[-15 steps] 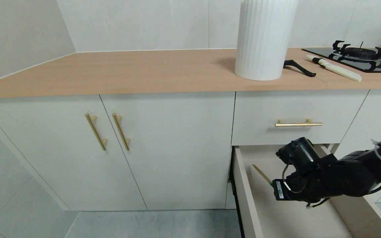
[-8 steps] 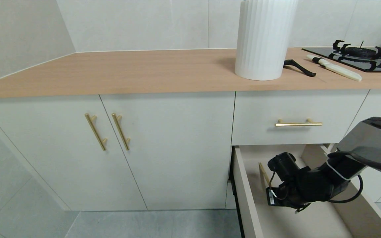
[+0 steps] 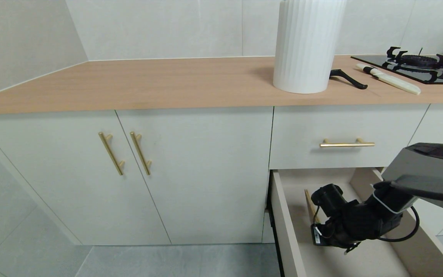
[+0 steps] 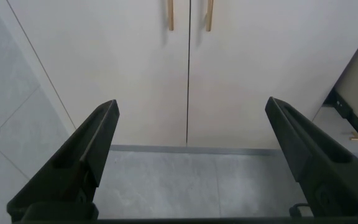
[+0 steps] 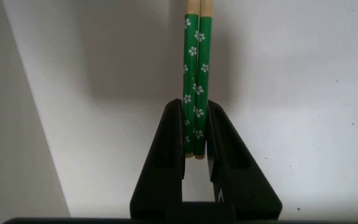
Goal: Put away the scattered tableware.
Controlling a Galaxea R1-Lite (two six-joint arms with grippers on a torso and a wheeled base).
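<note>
Two green, flower-printed chopsticks are clamped side by side in the right gripper. Its fingers are pressed tight on the painted ends, and the bare wooden part runs out past the fingertips. In the head view this gripper sits low inside the pulled-out drawer, at about four o'clock of the scene. The sticks point toward eleven o'clock from it, close along the drawer's left wall. Whether they already touch the pale floor cannot be told. The step in hand looks like the release, and it would go best if the wrist eased down until the pair lies flat. The fingers should then part only a little, so that neither stick rolls or springs away. After that a straight lift would clear the wall, and also the upper drawer handle at twelve o'clock from the gripper. The left gripper is spread wide with nothing in it, facing the cupboard doors at nine o'clock from the drawer. On the counter at one o'clock, a black-handled utensil and a white knife lie beside a ribbed white container, probably next in line.
</note>
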